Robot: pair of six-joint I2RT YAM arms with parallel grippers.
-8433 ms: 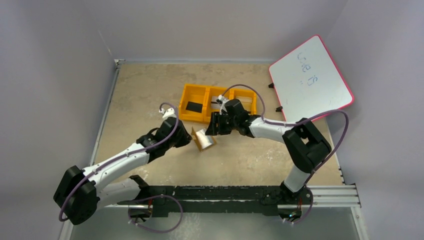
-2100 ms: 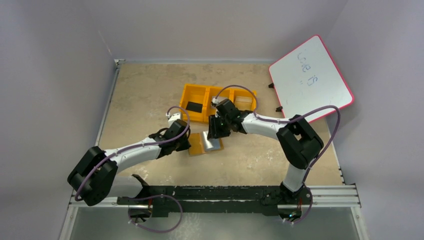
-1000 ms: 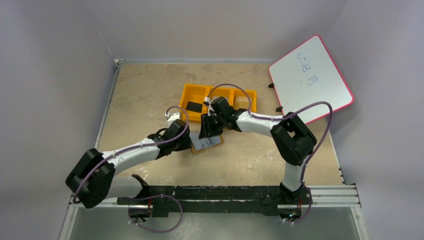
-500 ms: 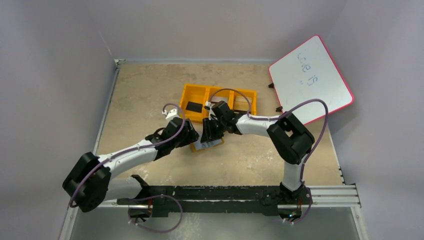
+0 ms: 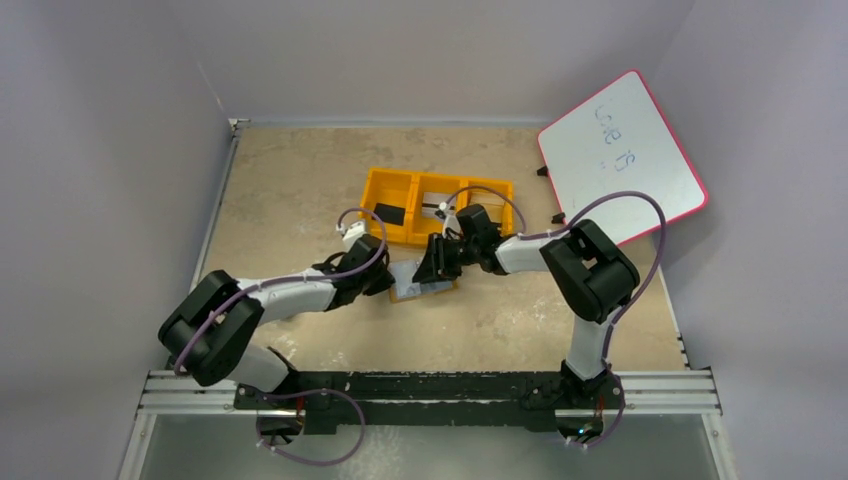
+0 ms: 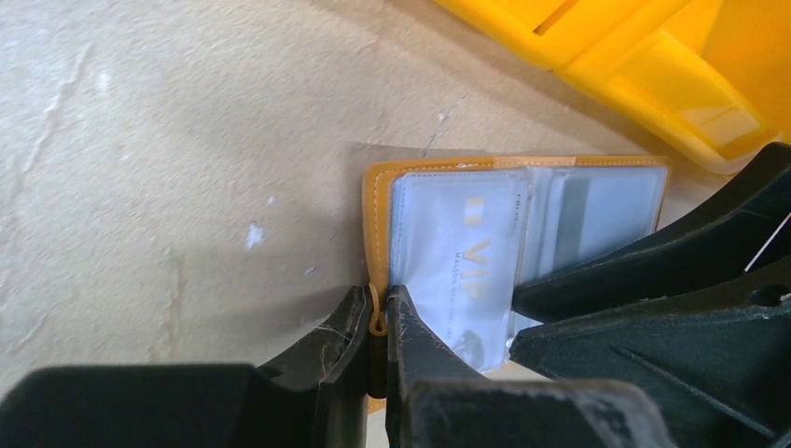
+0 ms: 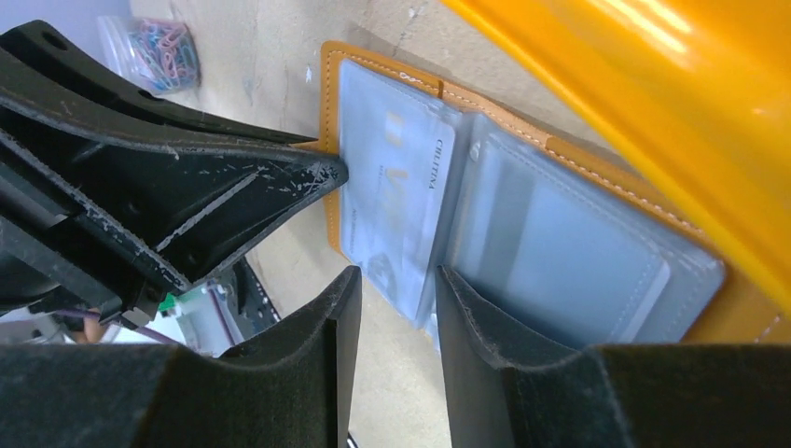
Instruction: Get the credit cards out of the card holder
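The card holder [image 6: 536,224] lies open flat on the tabletop [image 6: 187,140] just in front of the orange tray [image 6: 653,75], with the credit cards [image 6: 462,261] tucked in its clear pockets. The left gripper [image 6: 376,322] is pinched on the tan edge. The right gripper [image 7: 396,313] is narrowly parted over one card's end. I'd hold that clamp firm and slide the card straight out along the pocket, no lifting.

My left pincer [image 6: 378,315] is matt black plastic, scratched. The card holder [image 6: 376,201] is tan, stitched and leather-like, with glossy clear plastic pockets [image 6: 611,201] over smooth pale credit cards [image 6: 462,252]. The tray [image 6: 653,75] is shiny orange plastic, the tabletop [image 6: 168,168] matt and rough.
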